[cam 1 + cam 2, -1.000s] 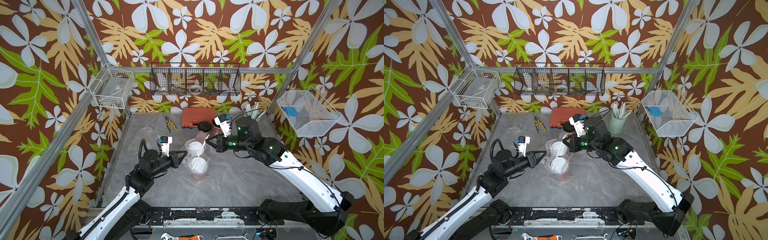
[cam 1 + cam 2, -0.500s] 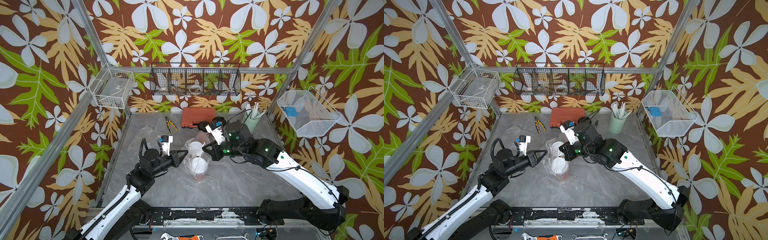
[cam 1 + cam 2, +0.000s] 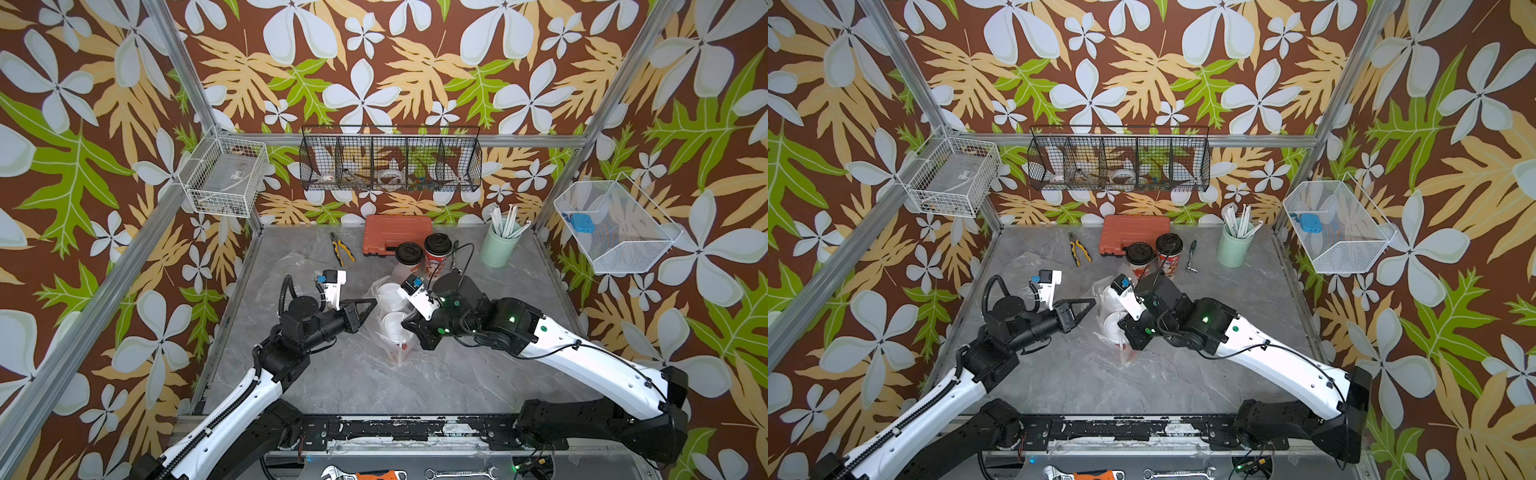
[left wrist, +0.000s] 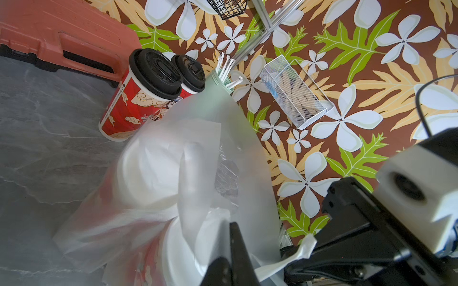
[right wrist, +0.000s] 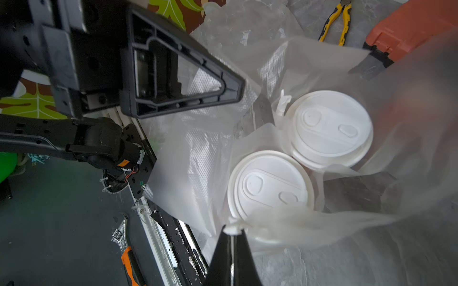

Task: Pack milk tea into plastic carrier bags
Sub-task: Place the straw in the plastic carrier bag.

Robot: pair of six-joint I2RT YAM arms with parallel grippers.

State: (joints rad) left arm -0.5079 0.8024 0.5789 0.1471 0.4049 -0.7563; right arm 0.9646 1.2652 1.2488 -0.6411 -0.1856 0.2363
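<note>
In both top views, the right gripper (image 3: 409, 323) is no longer found beside the two black-lidded cups (image 3: 409, 254) just in front of the orange case (image 3: 397, 232). Within the last second it is carried farther from the case, to the carrier bag (image 3: 374, 289) standing well in front of it. The left gripper (image 3: 370, 305) is kept at the bag's opposite side. The two white-lidded cups (image 3: 395, 324) are seen upright inside the bag.

In the left wrist view, the left jaws are seen narrow, closed on the bag's film. The black-lidded cups are shown beyond, unbagged, close to the case.

In the right wrist view, the right jaws are pinched on a white fold (image 5: 232, 229) of the bag's rim, with both white lids just past it.

The bag's mouth is thus judged to be held from both sides. The first bag appears filled and ready to be gathered or lifted, while two cups are left to be packed.
</note>
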